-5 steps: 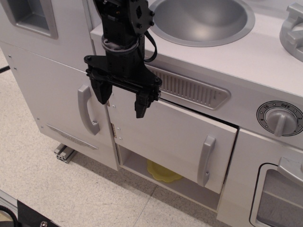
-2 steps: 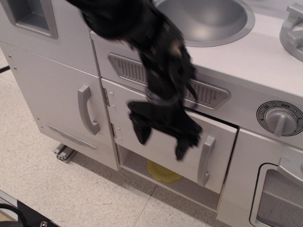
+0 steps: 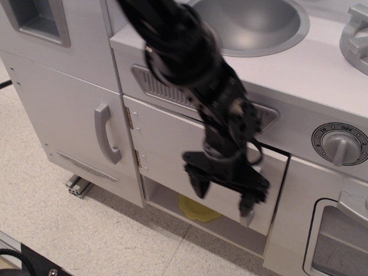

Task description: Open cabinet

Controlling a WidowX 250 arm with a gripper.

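Observation:
The cabinet door (image 3: 167,144) is a wide, plain white panel under the vent strip. It stands slightly ajar, with a dark gap along its top right edge. Its grey vertical handle (image 3: 247,219) is at the right end, mostly hidden behind my gripper. My black gripper (image 3: 224,200) points down in front of the door's right half and is open and empty. Its right finger (image 3: 248,202) is at the handle; I cannot tell if it touches. Below the door the white inner shelf (image 3: 167,198) shows, with a yellow object (image 3: 198,209) on it.
A taller white door with a grey handle (image 3: 106,133) is to the left. A grey sink bowl (image 3: 247,23) sits on the counter above. A dial knob (image 3: 340,145) and a window door (image 3: 339,241) are to the right. Speckled floor lies below.
My arm has swung right and down, from the door's hinge side to its handle end. The jaws stay open. The door's gap looks unchanged.

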